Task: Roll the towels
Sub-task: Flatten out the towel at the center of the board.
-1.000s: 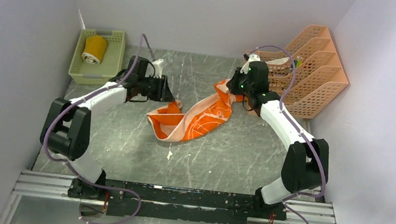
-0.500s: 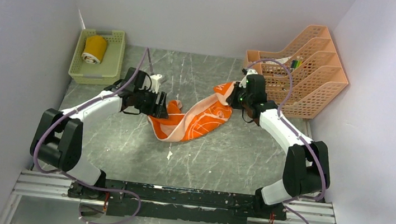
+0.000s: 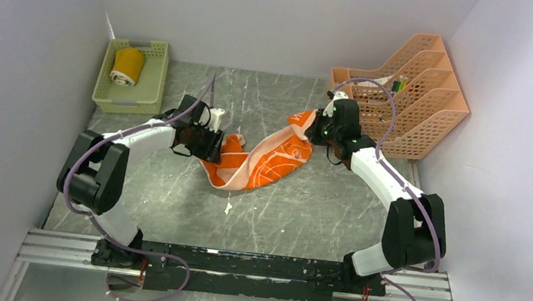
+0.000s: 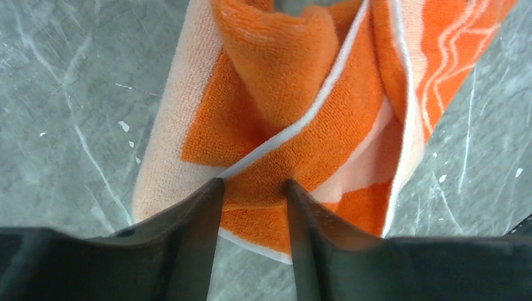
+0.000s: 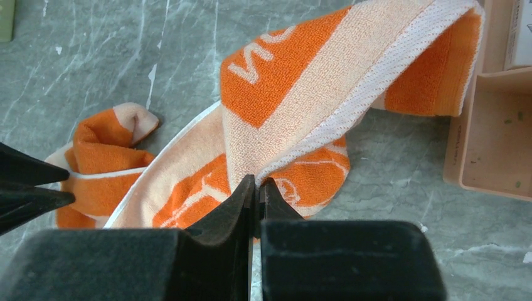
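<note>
1. Two claws work one orange towel [image 3: 262, 158]: the right claw [image 5: 257, 183] is pinched together on its hem, and the left claw [image 4: 253, 183] stands apart, astride the crumpled end at its fingertips.
2. Close the left claw low, catching the corner, not the whole bunch.
3. Then draw both apart, flattening the cloth on the counter [image 4: 75, 94] before rolling.

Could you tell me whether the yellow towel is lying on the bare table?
No, the yellow towel sits rolled up inside the green basket at the far left.
</note>
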Controlling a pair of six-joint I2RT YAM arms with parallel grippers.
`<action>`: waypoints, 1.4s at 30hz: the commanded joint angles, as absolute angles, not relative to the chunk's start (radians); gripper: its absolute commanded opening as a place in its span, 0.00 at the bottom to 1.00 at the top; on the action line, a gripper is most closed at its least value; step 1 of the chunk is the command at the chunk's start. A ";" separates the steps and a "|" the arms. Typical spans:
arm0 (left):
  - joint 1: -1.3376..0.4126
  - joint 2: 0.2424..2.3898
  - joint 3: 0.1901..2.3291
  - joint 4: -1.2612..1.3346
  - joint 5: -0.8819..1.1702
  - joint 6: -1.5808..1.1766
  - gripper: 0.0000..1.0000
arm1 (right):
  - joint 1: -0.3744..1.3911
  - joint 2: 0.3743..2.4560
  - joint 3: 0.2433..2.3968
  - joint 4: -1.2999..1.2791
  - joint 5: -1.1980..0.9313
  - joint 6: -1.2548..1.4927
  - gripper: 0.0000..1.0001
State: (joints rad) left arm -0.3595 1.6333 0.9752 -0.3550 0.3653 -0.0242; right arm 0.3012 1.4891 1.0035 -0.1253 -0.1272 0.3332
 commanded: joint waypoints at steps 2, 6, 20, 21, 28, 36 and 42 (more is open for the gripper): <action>-0.371 1.680 1.026 -0.371 0.345 0.000 0.20 | 0.296 1.451 0.976 -0.117 -0.127 0.319 0.00; -0.370 1.668 1.035 -0.358 0.359 -0.028 0.07 | 0.296 1.451 0.974 -0.119 -0.120 0.311 0.00; -0.041 1.543 1.467 -0.343 0.268 -0.144 0.07 | 0.302 1.449 1.191 0.037 -0.245 0.414 0.00; -0.040 1.567 1.545 -0.374 0.257 -0.133 0.07 | 0.304 1.468 1.246 0.038 -0.266 0.407 0.00; -0.038 1.576 1.817 -0.485 0.224 -0.113 0.07 | 0.306 1.366 1.314 0.128 -0.343 0.349 0.00; -0.039 1.362 1.282 -0.402 0.248 -0.136 0.07 | 0.304 0.866 0.618 0.116 0.003 0.452 0.43; -0.043 1.364 1.091 -0.382 0.294 -0.132 0.07 | 0.302 0.715 0.535 0.089 0.160 0.439 0.80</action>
